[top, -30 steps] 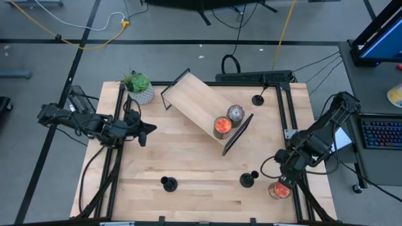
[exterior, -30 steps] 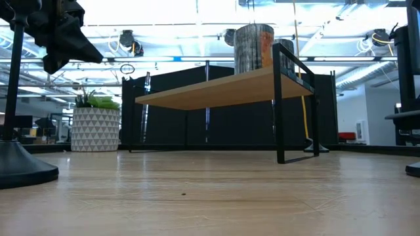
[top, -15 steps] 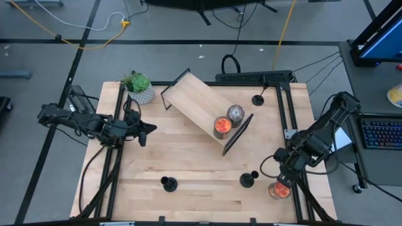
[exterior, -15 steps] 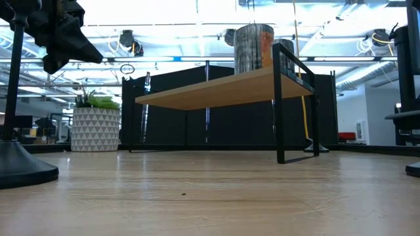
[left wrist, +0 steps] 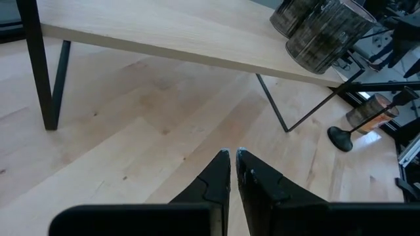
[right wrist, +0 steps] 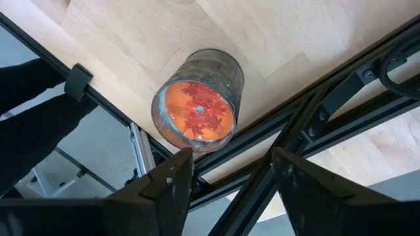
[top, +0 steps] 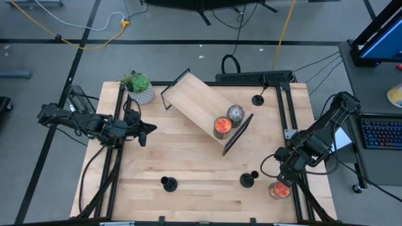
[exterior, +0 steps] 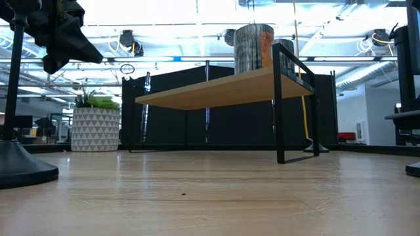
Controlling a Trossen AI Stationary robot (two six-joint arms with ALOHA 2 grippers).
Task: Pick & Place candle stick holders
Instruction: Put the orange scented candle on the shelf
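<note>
Right pincer (top: 281, 182) hangs over the tabletop's (top: 188, 169) near right corner, its arm reaching in from the right edge, bent at the elbow and pointing down; in the right wrist view its two fingers (right wrist: 172, 178) stand well apart with nothing between them, directly above a glass candle jar (right wrist: 198, 101) holding orange wax with a red leaf pattern, which sits on the wood just beside the black metal frame rail (right wrist: 308, 118). Left pincer (top: 142, 132) is held level above the tabletop's left side, its arm stretched in from the left edge, fingers pressed nearly together and empty, pointing toward a small wooden shelf (top: 204, 114) on black legs that sits at an angle near the far middle. Two jar candles rest on the shelf, one orange (top: 221, 125) and one grey-topped (top: 235, 112), just beside each other. Three black candle stick holders stand on the wood, well apart: one near the front left (top: 168, 183), one near the front right (top: 247, 179) close to the right pincer, and one by the far right corner (top: 257, 99). A potted green plant (top: 139, 88) in a white patterned pot stands at the far left corner.
</note>
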